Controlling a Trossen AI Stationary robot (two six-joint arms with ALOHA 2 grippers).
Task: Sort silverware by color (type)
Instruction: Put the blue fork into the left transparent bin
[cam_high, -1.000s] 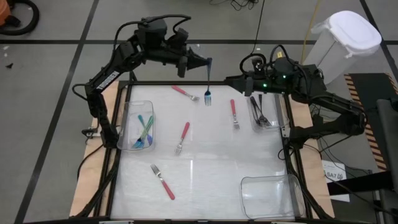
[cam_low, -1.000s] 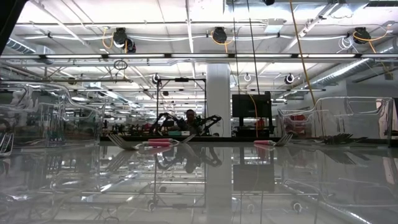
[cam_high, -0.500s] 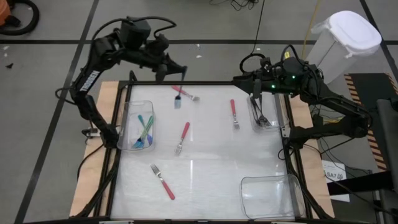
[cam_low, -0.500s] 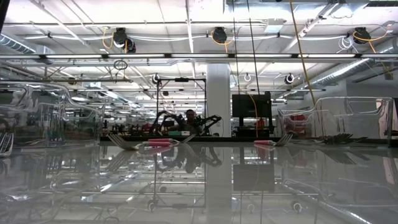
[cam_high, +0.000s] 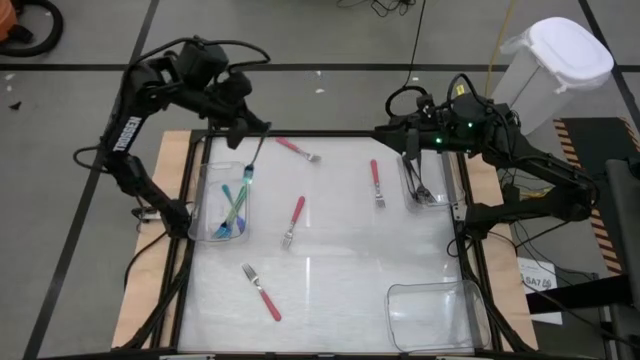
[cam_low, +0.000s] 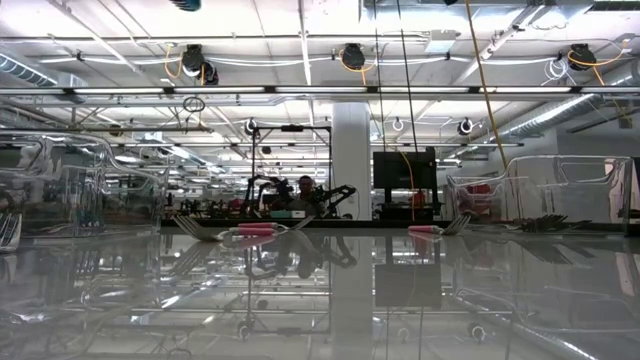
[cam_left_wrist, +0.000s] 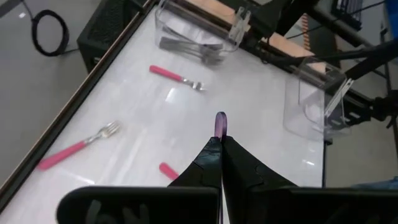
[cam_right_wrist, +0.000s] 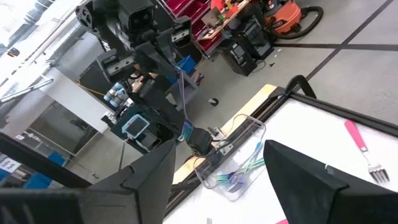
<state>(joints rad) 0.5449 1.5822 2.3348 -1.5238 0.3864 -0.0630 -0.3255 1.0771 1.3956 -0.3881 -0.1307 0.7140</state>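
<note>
The left gripper (cam_high: 250, 137) has carried its pinched blue fork (cam_high: 249, 165) over the left bin (cam_high: 205, 205); right gripper (cam_high: 410, 140) fingers spread.

The left gripper (cam_high: 258, 131) has travelled from about 12 o'clock above the table's far edge toward 10 o'clock, carrying the blue-handled fork (cam_high: 250, 162) pinched between its fingers. The fork hung near the far centre a second ago, beside a pink fork (cam_high: 298, 150); it now hangs tines-down over the far end of the left bin (cam_high: 207, 205). The left arm has folded back leftward.
</note>
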